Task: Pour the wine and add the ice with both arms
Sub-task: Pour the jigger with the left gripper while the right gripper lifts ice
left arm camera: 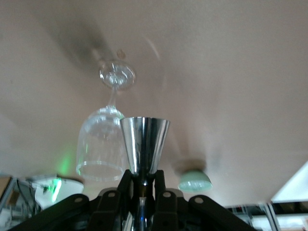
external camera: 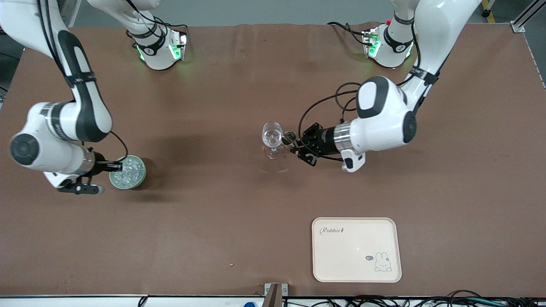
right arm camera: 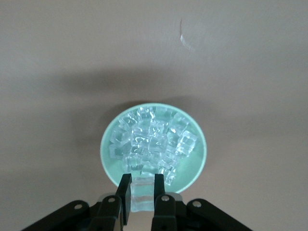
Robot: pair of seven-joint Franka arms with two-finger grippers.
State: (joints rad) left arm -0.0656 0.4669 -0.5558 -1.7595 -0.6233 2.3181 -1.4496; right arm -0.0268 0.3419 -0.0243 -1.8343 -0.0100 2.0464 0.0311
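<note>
- Left gripper (external camera: 293, 145): pressed tight on the narrow waist of a polished steel double-cone jigger (left arm camera: 143, 147), held tipped just beside the bowl of the clear stemmed wine glass (external camera: 272, 138).
- Wine glass: upright near the middle of the brown table (external camera: 239, 221); its bowl looks clear, so whether any wine has gone in cannot be told. By my reading, the pouring step is in hand or barely over.
- Right gripper (right arm camera: 142, 190): fingers pinching one clear ice cube (right arm camera: 142, 195) at the rim of the pale green round bowl (external camera: 139, 177), which sits toward the right arm's edge of the table and is heaped with ice (right arm camera: 151, 142).
- Remaining, as judged: carry the cube to the glass; no ice shows in it yet.
- Cream rectangular rabbit-print tray (external camera: 332, 273): near the table edge closest to the front camera, bare.
</note>
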